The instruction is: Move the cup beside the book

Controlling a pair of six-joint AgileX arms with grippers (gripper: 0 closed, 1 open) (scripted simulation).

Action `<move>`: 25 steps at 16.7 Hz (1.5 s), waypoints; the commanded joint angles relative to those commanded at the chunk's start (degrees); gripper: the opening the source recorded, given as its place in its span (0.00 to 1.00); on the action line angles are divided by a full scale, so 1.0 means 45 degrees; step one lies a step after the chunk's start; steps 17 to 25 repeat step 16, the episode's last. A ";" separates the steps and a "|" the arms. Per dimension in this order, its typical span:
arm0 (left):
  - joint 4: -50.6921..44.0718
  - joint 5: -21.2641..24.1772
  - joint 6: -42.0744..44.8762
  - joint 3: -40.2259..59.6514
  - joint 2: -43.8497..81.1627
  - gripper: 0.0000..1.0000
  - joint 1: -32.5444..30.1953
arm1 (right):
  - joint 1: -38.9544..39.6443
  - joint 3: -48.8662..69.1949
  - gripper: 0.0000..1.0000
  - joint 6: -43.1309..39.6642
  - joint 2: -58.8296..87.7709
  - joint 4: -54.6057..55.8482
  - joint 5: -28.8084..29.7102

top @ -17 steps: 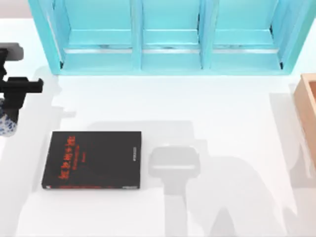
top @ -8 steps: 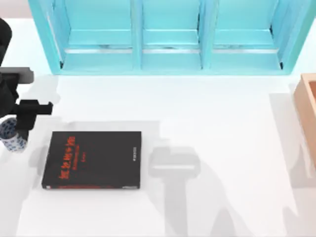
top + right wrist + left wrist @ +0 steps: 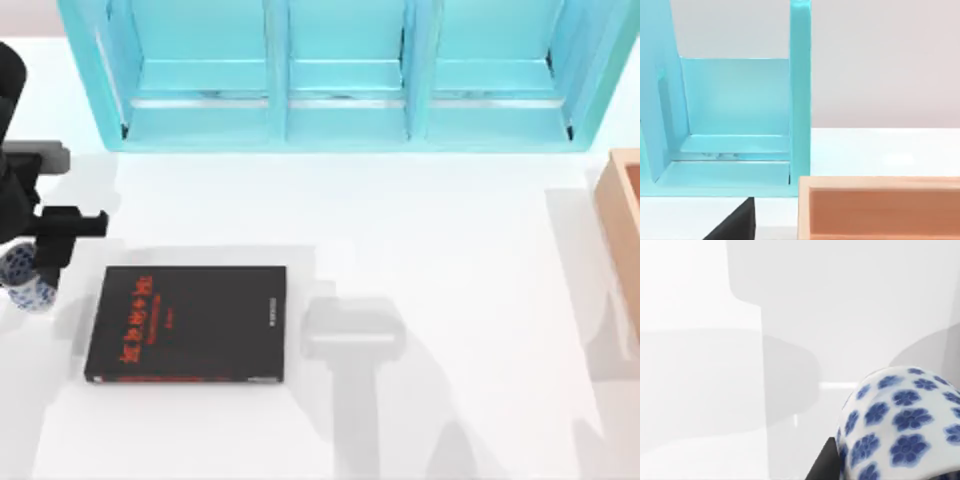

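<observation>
Blue-patterned cup half under left claw

I saw a white worktop under even light, crossed by soft grey shadows. A turquoise shelf unit with three open bays stood along its far edge. A pale wooden box sat at the right edge, before a plain light wall.

Bare table lies open right of the left gripper; only the book lies near it, low and flat
</observation>
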 joint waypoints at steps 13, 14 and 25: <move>0.0000 0.0000 0.0000 0.0000 0.0000 1.00 0.0000 | 0.0000 0.0000 1.00 0.0000 0.0000 0.0000 0.0000; 0.0000 0.0000 0.0000 0.0000 0.0000 1.00 0.0000 | 0.0000 0.0000 1.00 0.0000 0.0000 0.0000 0.0000; 0.0000 0.0000 0.0000 0.0000 0.0000 1.00 0.0000 | 0.0000 0.0000 1.00 0.0000 0.0000 0.0000 0.0000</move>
